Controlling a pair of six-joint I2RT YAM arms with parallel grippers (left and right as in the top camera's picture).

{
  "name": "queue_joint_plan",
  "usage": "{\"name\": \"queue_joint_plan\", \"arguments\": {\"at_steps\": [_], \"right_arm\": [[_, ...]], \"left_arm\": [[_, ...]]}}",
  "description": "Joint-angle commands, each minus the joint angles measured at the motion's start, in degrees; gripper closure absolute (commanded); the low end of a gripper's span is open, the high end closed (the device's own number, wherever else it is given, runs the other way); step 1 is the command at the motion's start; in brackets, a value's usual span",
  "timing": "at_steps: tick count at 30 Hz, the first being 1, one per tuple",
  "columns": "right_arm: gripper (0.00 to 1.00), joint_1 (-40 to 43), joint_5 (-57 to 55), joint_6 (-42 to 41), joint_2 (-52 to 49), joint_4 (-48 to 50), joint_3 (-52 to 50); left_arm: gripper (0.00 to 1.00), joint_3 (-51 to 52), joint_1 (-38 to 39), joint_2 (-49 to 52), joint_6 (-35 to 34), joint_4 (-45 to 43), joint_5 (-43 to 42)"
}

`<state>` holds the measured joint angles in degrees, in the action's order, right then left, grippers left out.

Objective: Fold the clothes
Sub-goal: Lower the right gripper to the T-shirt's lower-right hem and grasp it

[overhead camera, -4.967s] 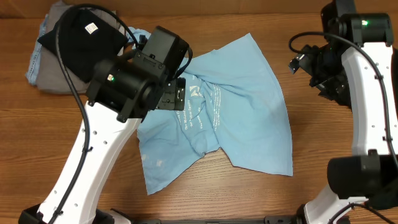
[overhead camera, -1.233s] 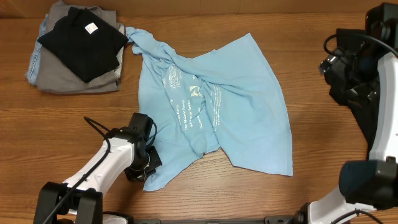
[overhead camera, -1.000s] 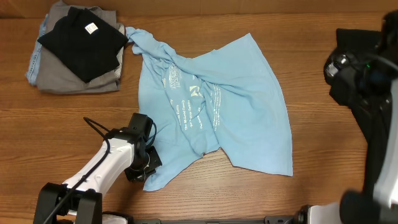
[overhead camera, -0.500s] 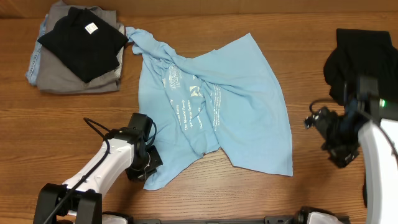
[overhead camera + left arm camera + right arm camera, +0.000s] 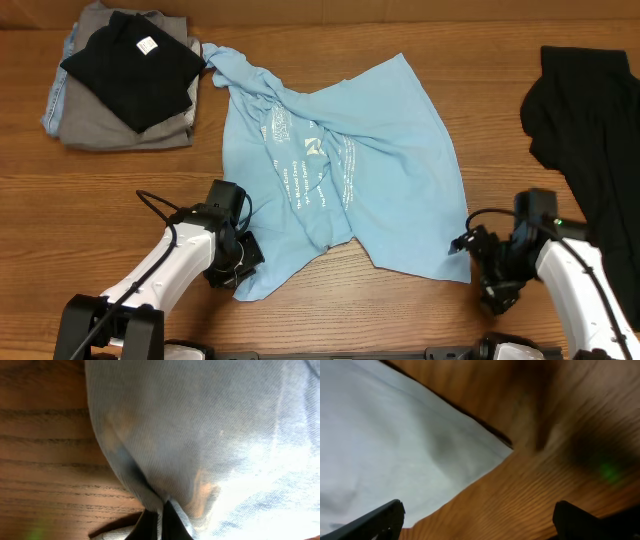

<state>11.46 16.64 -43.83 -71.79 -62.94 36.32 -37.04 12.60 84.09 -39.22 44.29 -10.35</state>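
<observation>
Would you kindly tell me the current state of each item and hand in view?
light blue T-shirt: unfolded and rumpled.
left hand: shut on the T-shirt's lower corner.
right hand: open, at the opposite lower corner, holding nothing.
clothes pile: folded, stacked.
black garment: unfolded.

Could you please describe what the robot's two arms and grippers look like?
Both arms have rounded white links with black joints: left arm, right arm. A loose black cable loops near each wrist. The left gripper and right gripper are black.
</observation>
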Motion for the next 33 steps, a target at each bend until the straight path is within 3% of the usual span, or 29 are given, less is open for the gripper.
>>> {"name": "queue_joint_plan", "arguments": {"at_steps": [1, 13, 18, 33], "right_arm": [[0.01, -0.26, 2.99, -2.95, 0.2, 2.38, -3.69], [0.07, -0.26, -0.31, -5.7, -0.28, 7.13, -5.25], [0.21, -0.26, -0.28, -5.77, -1.11, 8.85, -5.25], [0.22, -0.37, -1.62, -7.43, -6.75, 12.92, -5.25]], "left_arm": [[0.96, 1.68, -0.31, 0.92, 0.33, -0.94, -0.46], [0.95, 1.68, -0.31, 0.92, 0.5, -1.7, -0.13], [0.95, 1.68, -0.31, 0.92, 0.5, -1.73, 0.0], [0.94, 1.68, -0.31, 0.92, 0.48, -1.73, 0.0]]}}
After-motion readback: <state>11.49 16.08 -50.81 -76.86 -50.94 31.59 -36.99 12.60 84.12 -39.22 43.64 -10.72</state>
